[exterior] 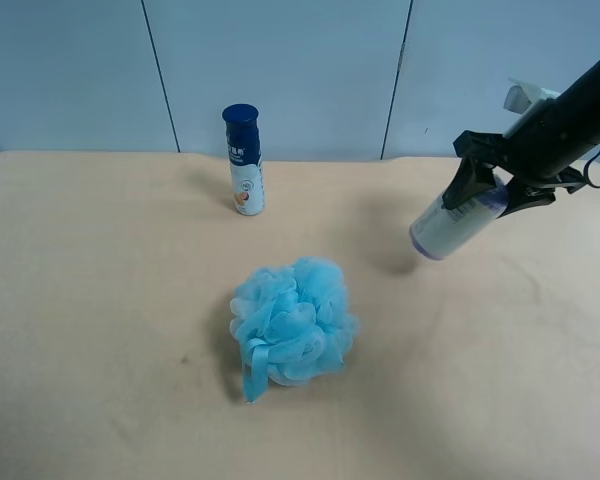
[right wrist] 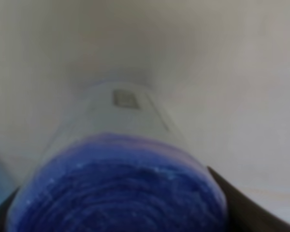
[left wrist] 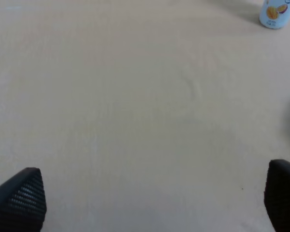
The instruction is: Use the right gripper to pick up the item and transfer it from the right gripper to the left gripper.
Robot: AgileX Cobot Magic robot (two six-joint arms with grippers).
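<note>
Behind the bath sponge [exterior: 293,322] and a little to its left in the high view stands the blue-capped bottle [exterior: 243,160], with no gripper near it. To the sponge's right and raised clear of the table [exterior: 100,300], the item [exterior: 455,222] hangs tilted. Its purple-lidded end is pinched in the right gripper [exterior: 492,192] and its base points down toward the sponge. The left gripper [left wrist: 152,200] is absent from the high view; its own camera shows its jaws spread wide over bare table, nothing between them. Likely trouble: the grip sits at one end, so the body may pivot or slip. If the right gripper lets go before the left has closed, the item drops and rolls.
</note>
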